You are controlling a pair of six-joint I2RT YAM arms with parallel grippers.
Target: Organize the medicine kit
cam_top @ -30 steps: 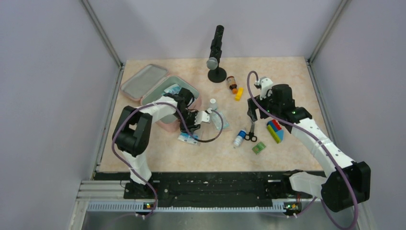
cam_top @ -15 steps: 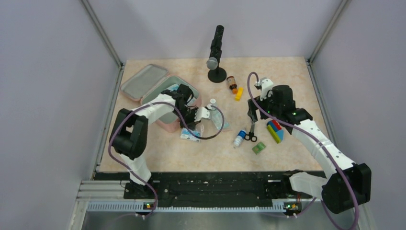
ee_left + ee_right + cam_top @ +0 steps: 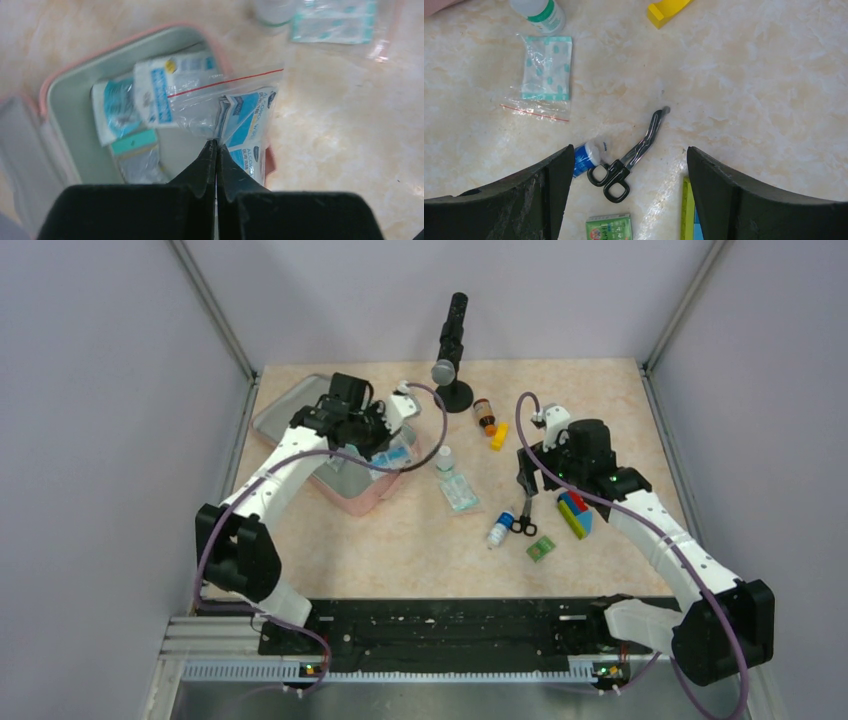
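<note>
Left gripper pinches a zip bag of alcohol wipes over the open pink medicine kit — well right of it, right gripper gapes wide above scissors.

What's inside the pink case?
Inside the medicine kit lie blue-and-white packets and a teal-edged packet. The clear bag pinched by the left gripper hides part of the inside, so more could be underneath.
</note>
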